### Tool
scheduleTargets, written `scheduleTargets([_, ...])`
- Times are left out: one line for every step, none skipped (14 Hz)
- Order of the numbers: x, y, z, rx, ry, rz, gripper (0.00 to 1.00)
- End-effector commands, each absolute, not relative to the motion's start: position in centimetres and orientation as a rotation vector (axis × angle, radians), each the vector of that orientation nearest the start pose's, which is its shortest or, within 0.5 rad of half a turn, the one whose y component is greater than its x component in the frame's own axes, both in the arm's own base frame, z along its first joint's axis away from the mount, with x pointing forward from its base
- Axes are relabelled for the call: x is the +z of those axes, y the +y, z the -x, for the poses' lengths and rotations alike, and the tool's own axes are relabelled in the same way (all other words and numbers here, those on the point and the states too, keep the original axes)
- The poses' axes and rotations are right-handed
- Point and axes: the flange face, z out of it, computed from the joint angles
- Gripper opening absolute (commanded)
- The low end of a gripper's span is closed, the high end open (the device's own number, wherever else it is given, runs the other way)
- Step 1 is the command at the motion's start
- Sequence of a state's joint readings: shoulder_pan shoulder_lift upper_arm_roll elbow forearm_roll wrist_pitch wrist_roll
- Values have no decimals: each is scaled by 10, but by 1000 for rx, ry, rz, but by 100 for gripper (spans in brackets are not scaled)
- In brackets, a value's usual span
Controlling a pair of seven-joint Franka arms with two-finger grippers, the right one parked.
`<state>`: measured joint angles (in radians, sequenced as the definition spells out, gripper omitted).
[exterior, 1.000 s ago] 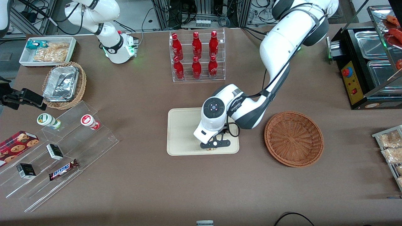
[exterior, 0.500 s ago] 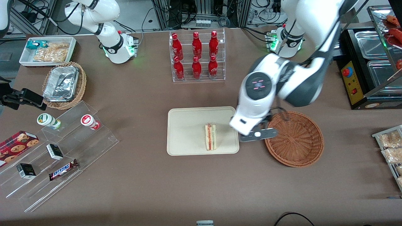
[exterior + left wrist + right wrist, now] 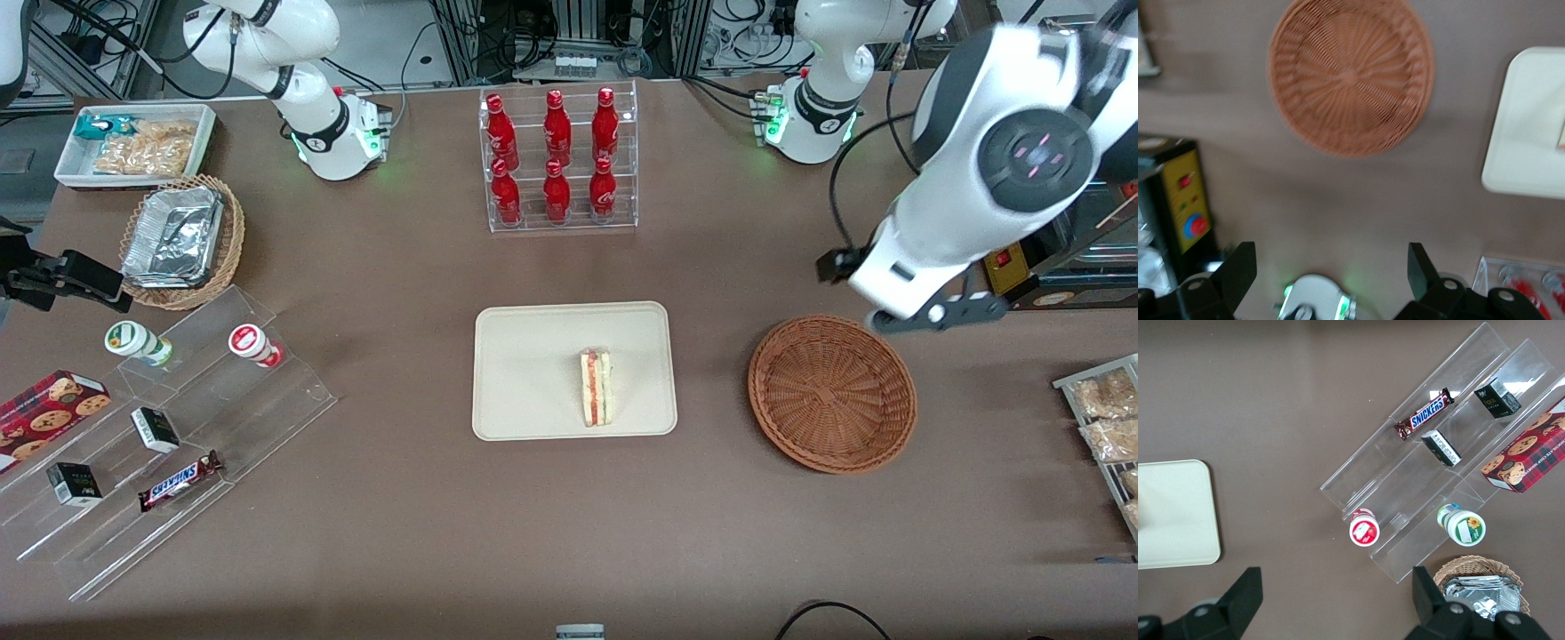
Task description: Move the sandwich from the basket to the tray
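Observation:
The sandwich [image 3: 597,388], a pale wedge with red and green layers, lies on the cream tray [image 3: 533,356] near the tray's middle. The reddish-brown wicker basket [image 3: 832,392] holds nothing and also shows in the left wrist view [image 3: 1350,73], beside a corner of the tray [image 3: 1531,127]. My left gripper [image 3: 938,316] hangs high above the table, farther from the front camera than the basket and well away from the sandwich. It is open [image 3: 1331,260], its fingers [image 3: 1238,270] spread wide with nothing between them.
A clear rack of red bottles [image 3: 558,160] stands farther back than the tray. A black warmer with a yellow panel [image 3: 1005,240] is close to the gripper. Bagged snacks [image 3: 1107,418] lie at the working arm's end. An acrylic step display [image 3: 160,418] and a foil-tray basket [image 3: 182,240] sit toward the parked arm's end.
The gripper let go of the sandwich on the tray, then rose and swung away past the basket toward the working arm's end. The sandwich stays where it was set down.

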<state>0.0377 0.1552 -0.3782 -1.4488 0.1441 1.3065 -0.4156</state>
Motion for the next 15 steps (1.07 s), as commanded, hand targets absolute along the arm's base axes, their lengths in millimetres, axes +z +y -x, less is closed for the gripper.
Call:
scheduleTargets([610, -147, -505, 349, -152, 2923, 100])
scheduleTargets([613, -147, -494, 340, -148, 2915, 100])
scheduleTargets([615, -146, -484, 328, -134, 2908, 100])
scheduleTargets([620, -145, -481, 321, -83, 2915, 100])
scheduleTargets([628, -142, -481, 309, -74, 2921, 100])
scheduleTargets([638, -139, -481, 292, -77, 2928, 100])
scheduleTargets([646, -133, -482, 284, -85, 2938, 100])
scheduleTargets([648, -122, -485, 291, -44, 2949, 100])
scheduleTargets([646, -110, -486, 316, -32, 2954, 100])
scheduleTargets([646, -96, -488, 335, -55, 2962, 100])
scheduleTargets([649, -83, -490, 331, -95, 2970, 100])
scheduleTargets([649, -70, -490, 339, -130, 2977, 100])
scheduleTargets([652, -63, -490, 330, -146, 2980, 100])
scheduleTargets([652, -62, -490, 330, -151, 2982, 100])
scheduleTargets([651, -62, -491, 332, -155, 2981, 100])
